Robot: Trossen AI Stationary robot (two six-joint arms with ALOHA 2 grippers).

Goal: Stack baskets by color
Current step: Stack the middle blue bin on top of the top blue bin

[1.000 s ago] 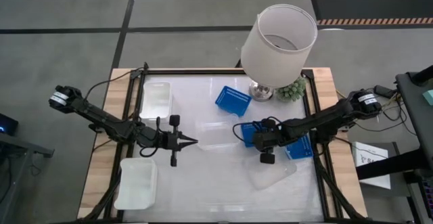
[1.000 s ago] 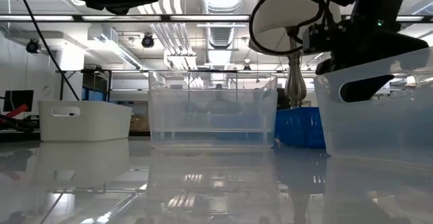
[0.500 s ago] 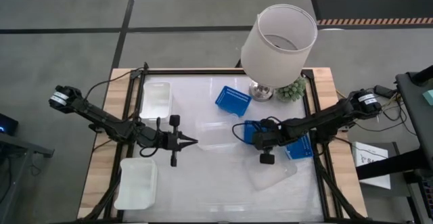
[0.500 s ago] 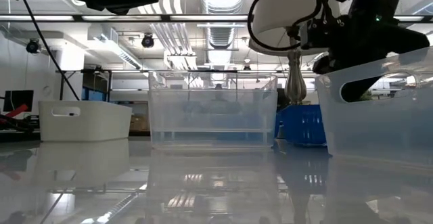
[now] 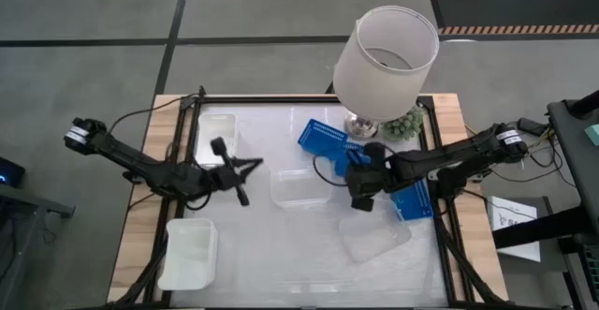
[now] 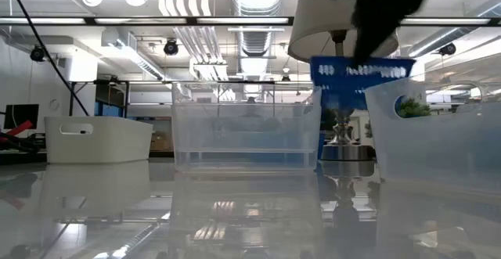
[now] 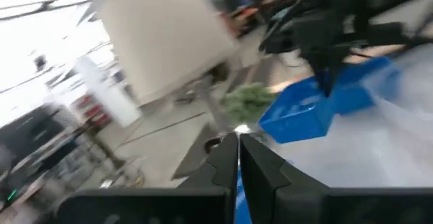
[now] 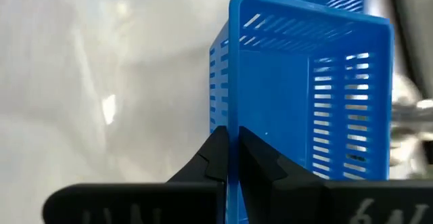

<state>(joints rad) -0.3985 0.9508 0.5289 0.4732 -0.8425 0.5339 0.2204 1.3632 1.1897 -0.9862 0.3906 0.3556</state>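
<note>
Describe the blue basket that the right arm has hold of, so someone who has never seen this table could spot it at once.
Find the big white lampshade at the table's far edge. Just in front of its base, the right gripper is shut on the rim of a blue basket. Unlike the other blue baskets lying on the table, this one hangs in the air.

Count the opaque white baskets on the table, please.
2. One white basket lies at the far left, the other white basket at the near left. Nested ones may be hidden.
</note>
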